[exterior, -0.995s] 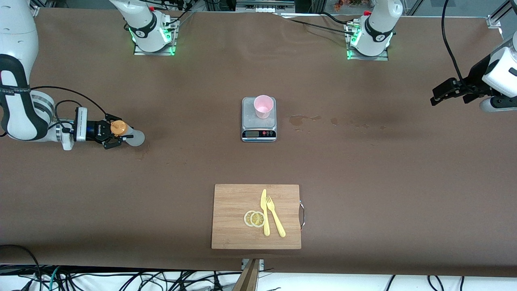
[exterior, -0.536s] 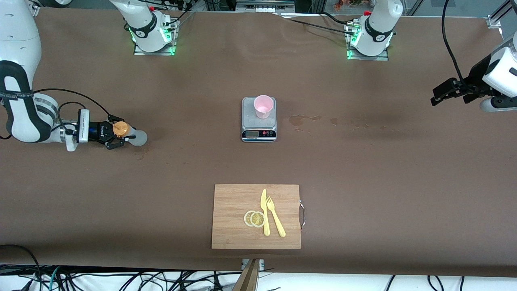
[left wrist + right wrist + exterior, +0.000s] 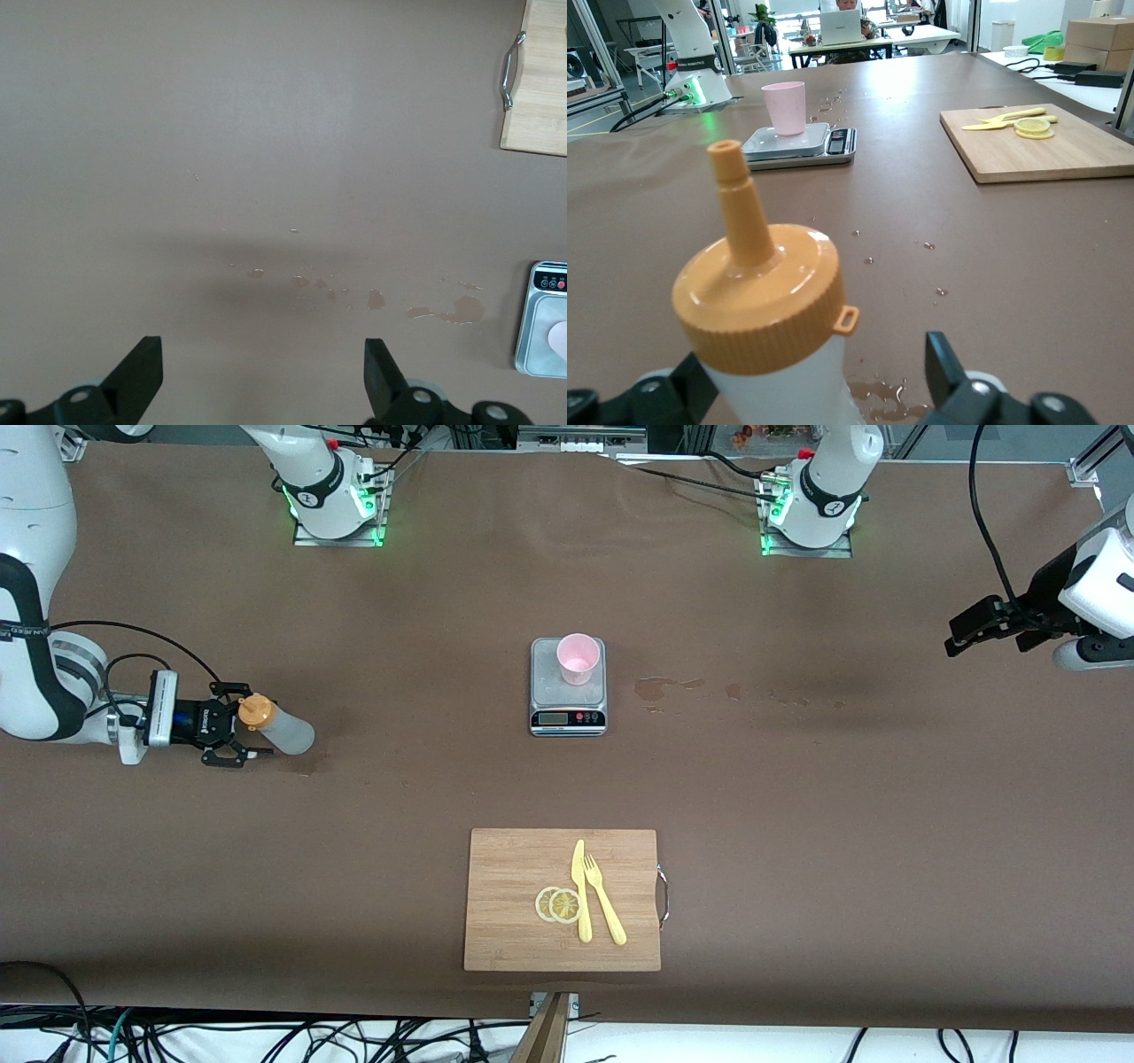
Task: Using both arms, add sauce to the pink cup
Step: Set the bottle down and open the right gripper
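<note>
- Sauce [image 3: 276, 726]: stands upright on the desk, well apart from the scale [image 3: 568, 710], toward the right arm's end and slightly nearer the front camera.
- Right tool [image 3: 239, 724]: sits low around the bottle with fingers [image 3: 943, 363] spread wide and daylight showing beside the plastic; grips nothing.
- Left tool [image 3: 966, 631]: hangs over bare desk at the left arm's end, far from the scale, spread wide and empty; waits.
- Pink cup [image 3: 578, 659]: sits on the scale's platform, at the edge farther from the front camera, rim up; cannot tell whether any sauce lies inside.
- Risk of knocking the bottle over: with a finger on each side and little room, needs only a sideways drift or a tilted retreat to clip the orange cap [image 3: 757, 297] and topple it.
- Risk of a slipping base: looks wet around the foot of the bottle [image 3: 877, 390], so probably slides rather than resists if nudged.
- Risk of more mess: shows splashes [image 3: 656, 687] just beside the scale toward the left arm's end already; squeezing too early or too hard, or with the nozzle off the rim, likely adds to them.
- Risk of tipping the cup: light, narrow and tapered, so likely goes over at any brush from a tool or the nozzle, and would spoil the reading on the scale.
- Little danger to the cutting board [image 3: 514, 886], well nearer the front camera than the scale and out of both arms' likely paths.
</note>
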`<state>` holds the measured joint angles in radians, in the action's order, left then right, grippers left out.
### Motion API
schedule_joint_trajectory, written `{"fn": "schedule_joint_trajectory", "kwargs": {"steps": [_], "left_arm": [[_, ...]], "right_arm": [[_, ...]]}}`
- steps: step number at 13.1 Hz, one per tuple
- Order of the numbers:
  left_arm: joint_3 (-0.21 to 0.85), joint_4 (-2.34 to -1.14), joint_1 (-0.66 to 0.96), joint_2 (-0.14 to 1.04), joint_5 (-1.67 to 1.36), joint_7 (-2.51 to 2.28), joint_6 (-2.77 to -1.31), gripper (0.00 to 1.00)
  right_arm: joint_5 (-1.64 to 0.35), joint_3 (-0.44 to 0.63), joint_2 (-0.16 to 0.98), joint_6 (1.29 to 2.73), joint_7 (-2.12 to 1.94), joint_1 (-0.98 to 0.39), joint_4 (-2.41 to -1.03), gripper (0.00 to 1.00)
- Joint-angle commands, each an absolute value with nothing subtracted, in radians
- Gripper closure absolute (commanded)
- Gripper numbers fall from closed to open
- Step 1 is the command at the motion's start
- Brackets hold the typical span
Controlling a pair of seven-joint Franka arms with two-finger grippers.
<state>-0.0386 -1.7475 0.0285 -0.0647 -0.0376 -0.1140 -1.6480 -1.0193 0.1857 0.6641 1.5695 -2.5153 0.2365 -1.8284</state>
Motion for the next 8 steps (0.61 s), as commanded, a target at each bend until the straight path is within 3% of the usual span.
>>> {"fn": "schedule_joint_trajectory", "kwargs": {"steps": [1,5,8], "left_arm": [[-0.037,-1.736,0.025,-0.074,-0.018,-0.104,-1.629,0.00],[-0.035,-1.738,0.025,-0.074,-0.018,-0.104,-1.629,0.00],[-0.037,-1.738,0.025,-0.074,-0.018,-0.104,-1.628,0.00]], "right_arm": [[-1.016,0.205,0.664,1.549,-2.500,0.259,-1.813,0.00],[-0.844,0.245,0.574,1.555,-2.482,0.275,-1.813,0.00],[-0.669,0.245,0.426,1.588,-2.328,0.276,-1.812,0.00]]}}
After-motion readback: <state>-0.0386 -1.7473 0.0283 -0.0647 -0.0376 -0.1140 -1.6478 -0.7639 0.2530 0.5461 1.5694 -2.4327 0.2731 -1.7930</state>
